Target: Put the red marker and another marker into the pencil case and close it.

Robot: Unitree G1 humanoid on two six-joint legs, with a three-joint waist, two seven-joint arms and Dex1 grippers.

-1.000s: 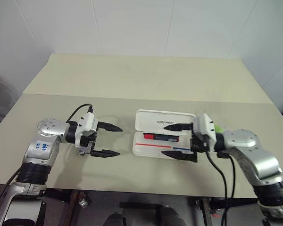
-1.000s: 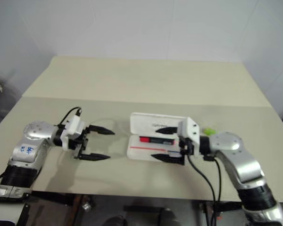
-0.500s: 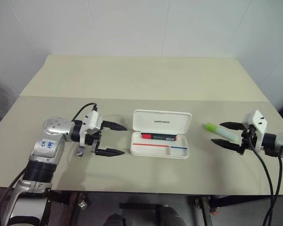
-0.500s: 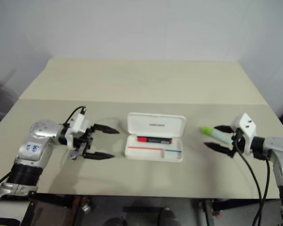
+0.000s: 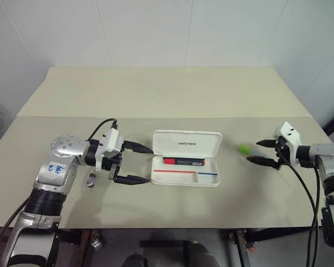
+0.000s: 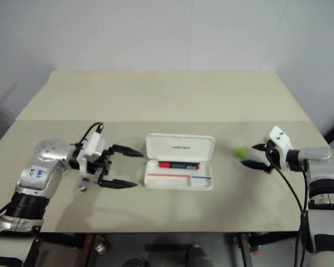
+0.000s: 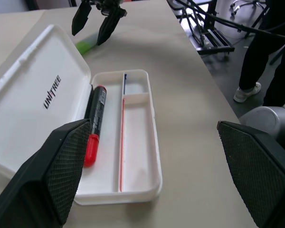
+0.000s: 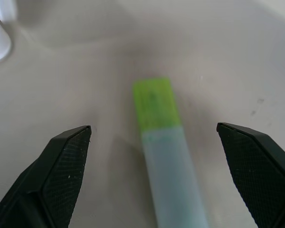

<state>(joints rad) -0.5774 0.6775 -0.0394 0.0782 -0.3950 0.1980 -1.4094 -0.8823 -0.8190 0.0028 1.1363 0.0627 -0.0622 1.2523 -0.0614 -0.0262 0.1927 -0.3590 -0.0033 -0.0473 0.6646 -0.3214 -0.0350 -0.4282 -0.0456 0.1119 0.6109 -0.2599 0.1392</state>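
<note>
Red marker (image 5: 183, 162) lies in the open case (image 5: 186, 158). Right gripper (image 5: 263, 152), fingers apart, straddles the green marker (image 8: 162, 142); left gripper (image 5: 139, 164) gapes beside the case.

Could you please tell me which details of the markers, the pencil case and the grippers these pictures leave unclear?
- Green marker: its rear end runs off the right wrist view's edge; in the head views the open right gripper covers most of it.
- Red marker: the left gripper's finger hides part of its cap in the left wrist view.
- Pencil case: the small lid lettering cannot be read in the head views.
- Small object beside the left gripper: too small to identify.
</note>
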